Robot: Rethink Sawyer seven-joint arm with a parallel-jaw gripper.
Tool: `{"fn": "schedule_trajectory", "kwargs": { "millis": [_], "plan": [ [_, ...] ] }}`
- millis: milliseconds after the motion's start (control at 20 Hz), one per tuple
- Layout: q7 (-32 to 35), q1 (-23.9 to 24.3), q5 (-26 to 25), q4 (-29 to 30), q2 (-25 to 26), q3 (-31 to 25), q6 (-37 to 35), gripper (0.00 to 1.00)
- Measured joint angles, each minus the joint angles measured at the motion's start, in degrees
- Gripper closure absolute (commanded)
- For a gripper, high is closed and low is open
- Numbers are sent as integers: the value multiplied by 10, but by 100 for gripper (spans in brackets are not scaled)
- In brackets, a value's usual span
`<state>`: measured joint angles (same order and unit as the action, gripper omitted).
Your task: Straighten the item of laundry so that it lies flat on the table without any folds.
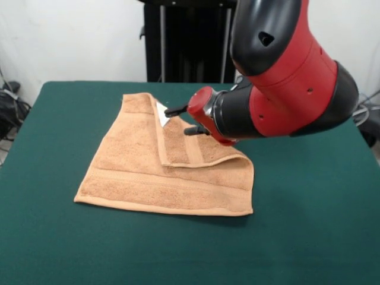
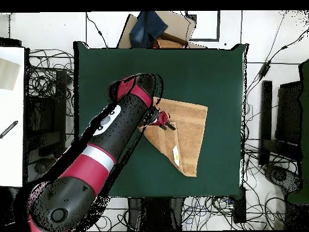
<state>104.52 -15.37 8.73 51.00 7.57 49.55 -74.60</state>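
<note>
The towel (image 1: 166, 172) lies near the middle of the green surface (image 1: 309, 225), and the task is only partly done. One corner is folded back over the body of the cloth, so a triangular flap with its white tag (image 1: 161, 114) rests on top of the lower layer. The edge facing the front camera lies flat and straight. What appears to remain is drawing that flap back out toward the surface's far edge until the cloth lies in a single layer.

The end effector (image 1: 185, 120) hangs over the flap beside the tag, its two dark fingers (image 1: 176, 110) fully apart with nothing visibly between them; they do not touch the cloth.

The front view shows the fold's raised edge and the fingers. The overhead view hides one end of the fold beneath the arm (image 2: 114, 127), but shows the towel turned only slightly from the surface's edges.
</note>
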Motion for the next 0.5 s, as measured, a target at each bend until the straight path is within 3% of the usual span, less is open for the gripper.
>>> {"fn": "schedule_trajectory", "kwargs": {
  "millis": [500],
  "plan": [
    [0,-2,0,-11,18,0,0,0]
  ]
}}
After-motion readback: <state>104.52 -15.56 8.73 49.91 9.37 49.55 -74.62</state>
